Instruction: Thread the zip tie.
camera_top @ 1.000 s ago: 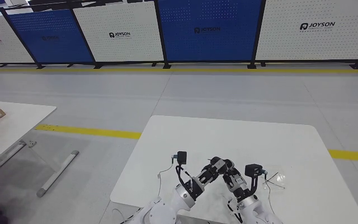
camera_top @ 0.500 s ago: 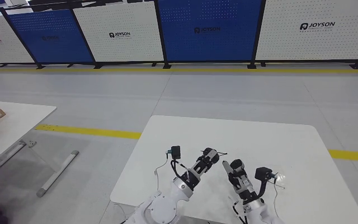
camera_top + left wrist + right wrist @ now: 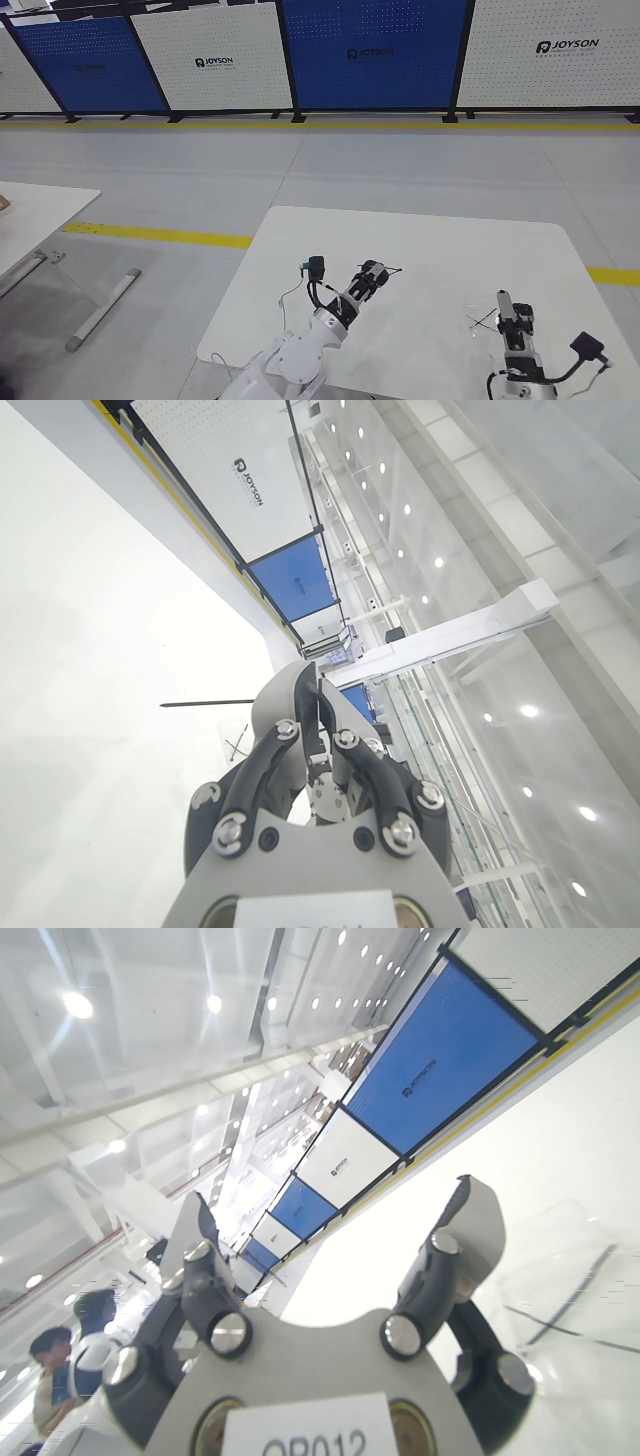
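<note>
Right tool point(image 3: 505, 303) had backed off from left tool point(image 3: 372, 276). A second earlier both were nose to nose mid-desk. It now sat near the right edge of the white desk point(image 3: 420, 235), fingers spread and holding nothing, just beside the loose black ties in clear plastic wrap point(image 3: 480, 322). Left tool had barely shifted, pads pressed together on the thin black plastic zip tie point(image 3: 210, 703), tail sticking straight out above the desk. No closed loop visible, so I'd judge threading wasn't done. Right tool likely needed to come back for the tail.
</note>
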You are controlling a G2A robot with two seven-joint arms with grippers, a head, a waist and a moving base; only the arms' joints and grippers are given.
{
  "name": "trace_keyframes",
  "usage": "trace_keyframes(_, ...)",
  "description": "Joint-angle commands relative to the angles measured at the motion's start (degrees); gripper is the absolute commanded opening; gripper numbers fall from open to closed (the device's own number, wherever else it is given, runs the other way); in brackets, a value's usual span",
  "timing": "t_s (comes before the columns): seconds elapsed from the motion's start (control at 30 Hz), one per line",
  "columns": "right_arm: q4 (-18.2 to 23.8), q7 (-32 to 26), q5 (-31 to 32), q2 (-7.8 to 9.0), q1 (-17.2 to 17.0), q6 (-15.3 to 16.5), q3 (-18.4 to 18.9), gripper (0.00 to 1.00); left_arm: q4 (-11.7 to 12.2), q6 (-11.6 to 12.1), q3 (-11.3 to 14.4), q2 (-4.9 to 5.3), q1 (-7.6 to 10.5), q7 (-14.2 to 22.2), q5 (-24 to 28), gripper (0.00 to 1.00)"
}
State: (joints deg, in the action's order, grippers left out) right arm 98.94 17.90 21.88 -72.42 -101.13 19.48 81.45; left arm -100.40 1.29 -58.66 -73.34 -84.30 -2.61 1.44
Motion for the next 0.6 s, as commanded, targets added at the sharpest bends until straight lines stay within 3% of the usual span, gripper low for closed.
trace_keyframes(0.0, 0.57, 0.82, -3.3, 0.67, -1.02, 0.0, 2.25, 1.0, 1.0, -0.19, 0.3, -0.18, 0.56, 0.1, 0.99, 0.0)
trace_keyframes(0.17, 2.17, 1.87, -10.02, 1.93, -3.21, 0.0, 5.97, 1.0, 3.21, -0.51, 0.92, -0.54, 1.41, -0.82, 1.37, 0.0)
trace_keyframes(0.23, 2.21, 1.86, -10.34, 1.98, -3.3, 0.0, 6.07, 1.0, 4.01, -0.97, 1.05, -0.68, 1.87, -0.73, 2.13, 0.0)
trace_keyframes(0.3, 2.21, 1.86, -10.34, 1.98, -3.3, 0.0, 6.07, 1.0, 4.12, -0.83, 1.45, -0.78, 2.13, 1.99, 4.38, 0.0)
trace_keyframes(0.57, 2.21, 1.86, -10.34, 1.98, -3.3, 0.0, 6.07, 1.0, 4.12, -0.83, 1.45, -0.78, 2.13, 1.99, 4.38, 0.0)
